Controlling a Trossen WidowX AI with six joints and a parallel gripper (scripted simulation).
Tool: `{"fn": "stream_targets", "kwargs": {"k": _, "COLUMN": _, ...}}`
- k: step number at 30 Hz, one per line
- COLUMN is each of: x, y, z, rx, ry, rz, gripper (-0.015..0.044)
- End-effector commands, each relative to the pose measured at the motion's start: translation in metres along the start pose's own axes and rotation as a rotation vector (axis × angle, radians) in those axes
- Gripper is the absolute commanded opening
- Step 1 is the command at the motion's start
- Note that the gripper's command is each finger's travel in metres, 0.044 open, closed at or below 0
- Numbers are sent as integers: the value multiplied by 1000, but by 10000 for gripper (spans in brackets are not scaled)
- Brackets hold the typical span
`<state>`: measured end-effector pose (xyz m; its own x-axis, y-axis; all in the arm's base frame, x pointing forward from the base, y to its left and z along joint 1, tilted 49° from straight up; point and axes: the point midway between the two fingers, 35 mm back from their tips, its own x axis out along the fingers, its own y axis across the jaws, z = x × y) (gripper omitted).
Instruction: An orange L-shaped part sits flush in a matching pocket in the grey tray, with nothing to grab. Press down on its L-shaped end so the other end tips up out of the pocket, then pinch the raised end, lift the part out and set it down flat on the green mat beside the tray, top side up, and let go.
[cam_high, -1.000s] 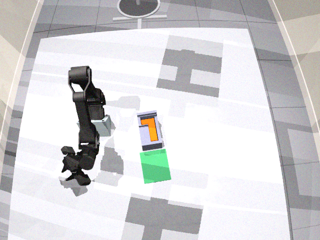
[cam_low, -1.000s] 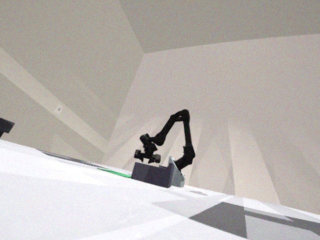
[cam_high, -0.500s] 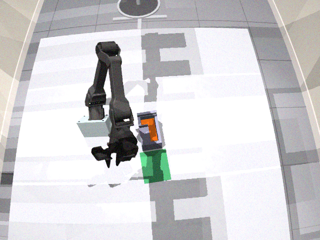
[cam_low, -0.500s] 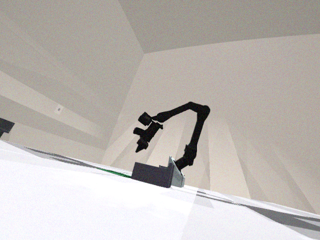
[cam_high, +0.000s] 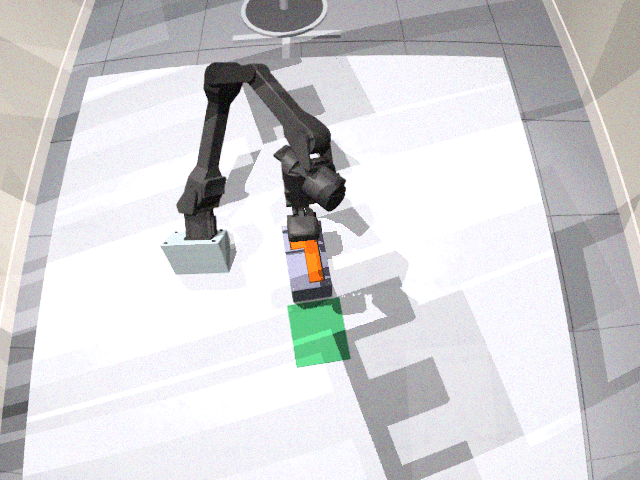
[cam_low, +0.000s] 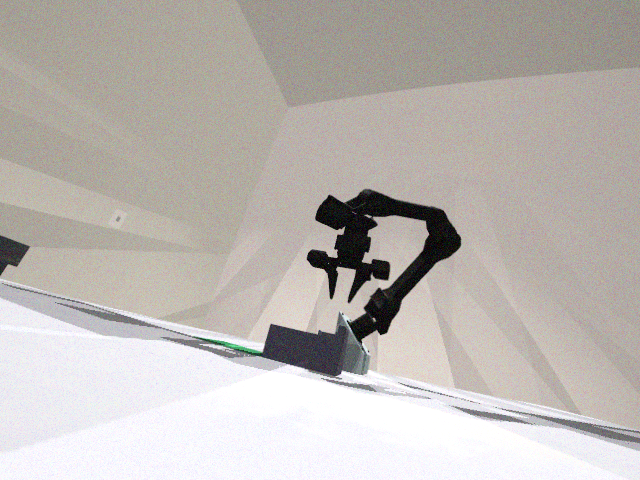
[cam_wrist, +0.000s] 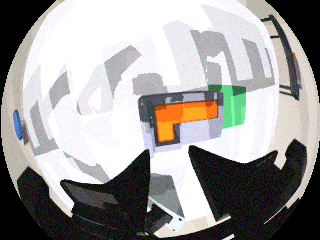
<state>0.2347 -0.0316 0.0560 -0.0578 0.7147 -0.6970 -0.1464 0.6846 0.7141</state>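
The orange L-shaped part (cam_high: 314, 263) (cam_wrist: 192, 111) lies in its pocket in the grey tray (cam_high: 296, 267) (cam_low: 302, 347) (cam_wrist: 200, 132). Its long arm points toward the green mat (cam_high: 313, 338) (cam_low: 232, 345) (cam_wrist: 235, 107); its L-shaped end is on the side away from the mat. It looks level, with no raised end visible. My gripper (cam_low: 340, 299) (cam_wrist: 169, 151) is partly open and empty, pointing down, well above the tray. In the top view its body covers the tray's far end and its fingertips are hidden; in the exterior view the tray's wall hides the part.
The arm's pale base block (cam_high: 199, 256) (cam_wrist: 175, 220) stands beside the tray, on its left in the top view. The tray's walls stand well above the mat, which lies flat just off the tray's near end in that view.
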Motion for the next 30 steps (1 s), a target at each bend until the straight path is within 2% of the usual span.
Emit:
{"fn": "stream_targets", "kwargs": {"k": 1, "x": -2, "y": 16, "z": 3, "rx": -48, "ry": -11, "rz": 44, "gripper": 180}}
{"fn": "stream_targets", "kwargs": {"k": 5, "x": 6, "y": 16, "z": 4, "rx": -48, "ry": -11, "rz": 43, "gripper": 180}}
{"fn": "stream_targets", "kwargs": {"k": 12, "x": 70, "y": 20, "z": 4, "rx": -49, "ry": -12, "rz": 47, "gripper": 180}}
{"fn": "stream_targets", "kwargs": {"k": 30, "x": 92, "y": 21, "z": 5, "rx": -49, "ry": -13, "rz": 47, "gripper": 180}}
